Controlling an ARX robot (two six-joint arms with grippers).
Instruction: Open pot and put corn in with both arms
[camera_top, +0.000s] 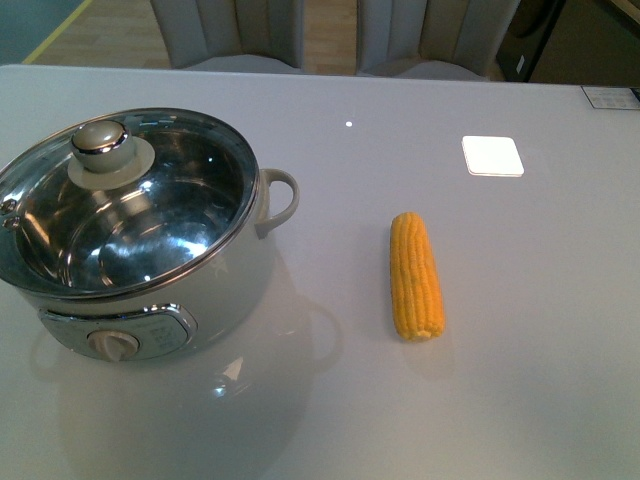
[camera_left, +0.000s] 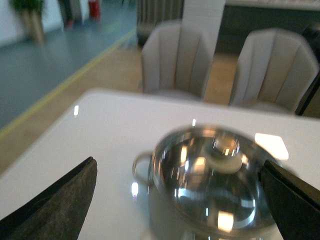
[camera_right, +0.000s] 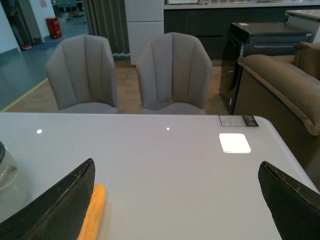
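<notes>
From my front feed, the pot (camera_top: 150, 270) sits on the bench (camera_top: 330, 420) at about 9 o'clock, with its glass lid (camera_top: 190, 200) seated on the steel rim, so it is closed. The lid's knob (camera_top: 100, 140) is off-centre toward 11 o'clock. The pot's handle (camera_top: 282, 195) sticks out at 2 o'clock and its dial (camera_top: 113, 344) faces me at 6 o'clock. The corn (camera_top: 416, 277) lies flat on the bench at 3 o'clock from the pot, well apart from it. Its length runs roughly 12 to 6, with the narrower tip away from me. A white square (camera_top: 492, 156) of reflected light shows on the bench at 1 o'clock from the corn, and two grey chairs (camera_top: 230, 35) stand beyond the far edge at 12 o'clock. On the left wrist feed, which is blurred, I see my left hand (camera_left: 177, 165) spread wide and holding nothing, its two dark fingers (camera_left: 55, 205) framing the pot and lid below. I can't tell how high it hangs over them. On the right wrist feed, my right hand (camera_right: 176, 164) is also spread wide and empty, with bare bench between its fingers (camera_right: 55, 210). One finger covers part of the corn (camera_right: 95, 210), and the pot's handle (camera_right: 7, 172) is just visible at the frame's edge.
</notes>
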